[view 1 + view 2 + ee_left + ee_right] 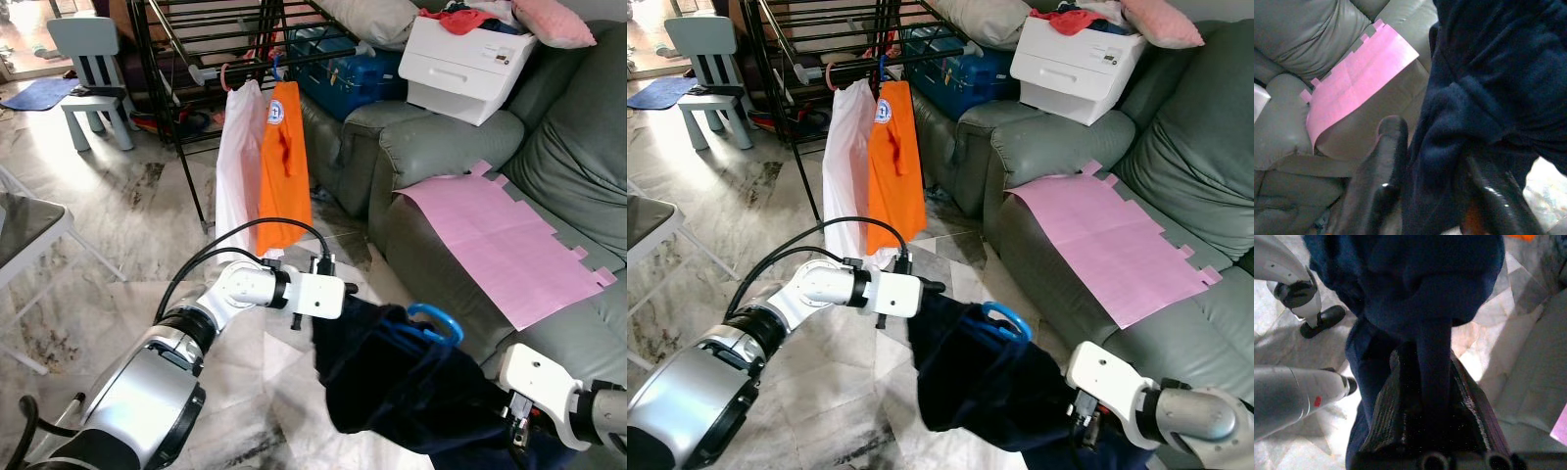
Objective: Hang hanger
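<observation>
A pink sheet [500, 245] lies on the grey sofa [568, 147].

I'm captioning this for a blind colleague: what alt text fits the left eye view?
The right robot arm holds a dark navy garment on a blue hanger above a marble floor. Behind, an orange shirt and a white garment hang from a black drying rack, beside a grey sofa bearing a pink sheet.

- Daylight pours in from the upper left; the marble floor [147, 211] there is washed out, nearly white.
- Head views are fairly sharp, colours punchy, with slight bending near the edges.
- Wrist views are softer and grainy.
- The dark cloth [1425, 279] is almost black, folds barely readable.
- Close black fingers [1378, 181] are out of focus, with small shiny highlights.
</observation>
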